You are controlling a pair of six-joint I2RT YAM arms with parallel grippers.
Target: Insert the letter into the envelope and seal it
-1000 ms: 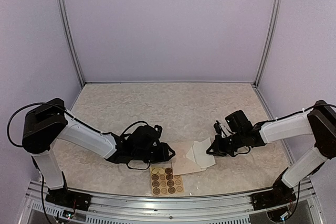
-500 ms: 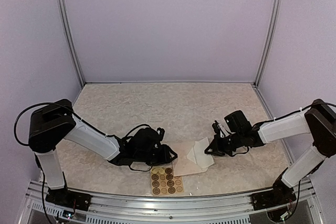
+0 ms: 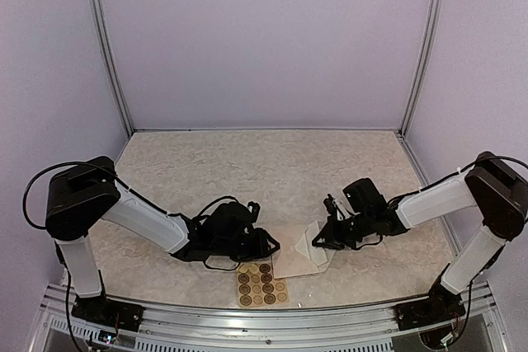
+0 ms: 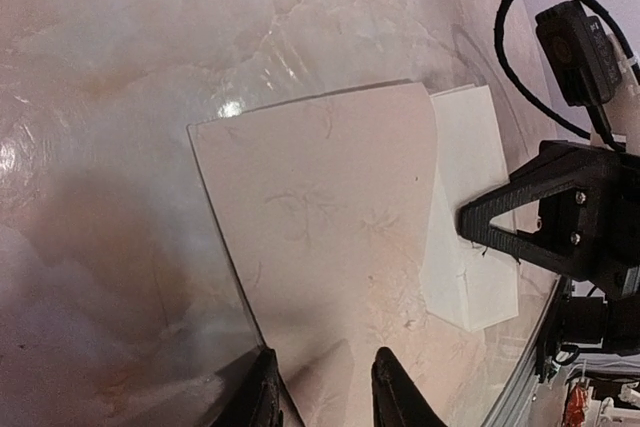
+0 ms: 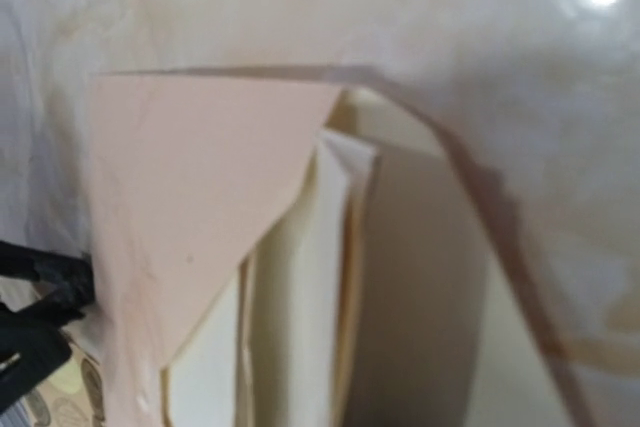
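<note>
The pale tan envelope (image 3: 290, 261) lies flat near the front edge, its opening facing right. In the left wrist view its body (image 4: 320, 207) fills the middle. The white folded letter (image 3: 318, 241) sticks out of its right side (image 4: 468, 237). My left gripper (image 3: 269, 245) is open, and its fingertips (image 4: 262, 392) straddle the envelope's left edge. My right gripper (image 3: 323, 237) is at the letter's right end, its black fingers (image 4: 520, 222) closed on it. Close up in the right wrist view, the envelope's tan front panel lies partly over the letter's folds (image 5: 300, 307).
A tan sheet of round brown stickers (image 3: 262, 283) lies just in front of the envelope, by the table's front rail. Metal frame posts (image 3: 107, 47) stand at the back corners. The left arm's cable loops beside its wrist (image 3: 210, 204).
My right gripper has moved left with the letter, bringing it further over the envelope's opening. My left gripper has crept slightly right onto the envelope's left edge.
</note>
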